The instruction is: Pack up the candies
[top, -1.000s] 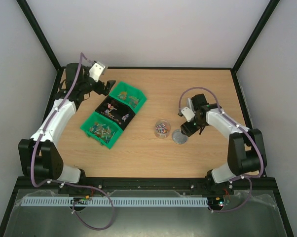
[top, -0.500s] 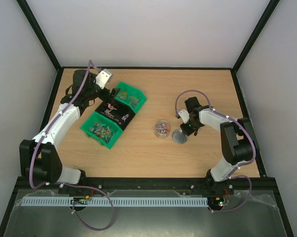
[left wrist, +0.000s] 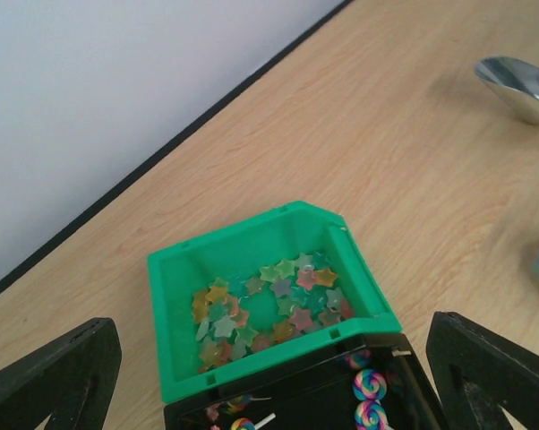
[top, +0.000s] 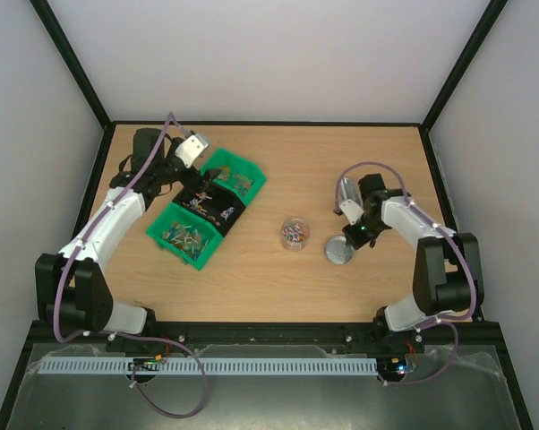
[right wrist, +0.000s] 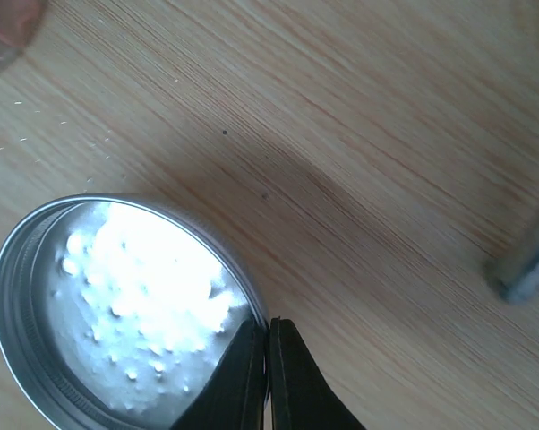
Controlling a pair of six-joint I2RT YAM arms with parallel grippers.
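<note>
The candies show as coloured star sweets in the far green bin, and as lollipops in the black bin. More candies fill a small clear jar. My left gripper hangs open above the bins, with nothing between its fingers. My right gripper is shut on the rim of the round silver lid. The lid lies open side up on the table, right of the jar, with the right gripper at its edge.
A second green bin of mixed candies sits nearest me in the row of three. A shiny metal scoop lies on the wood beyond the jar, and its grey handle end shows beside the lid. Black frame rails border the table.
My right gripper has closed onto the lid's rim, and the lid has shifted a little to the right, away from the jar. My left gripper has swung right over the bins.
</note>
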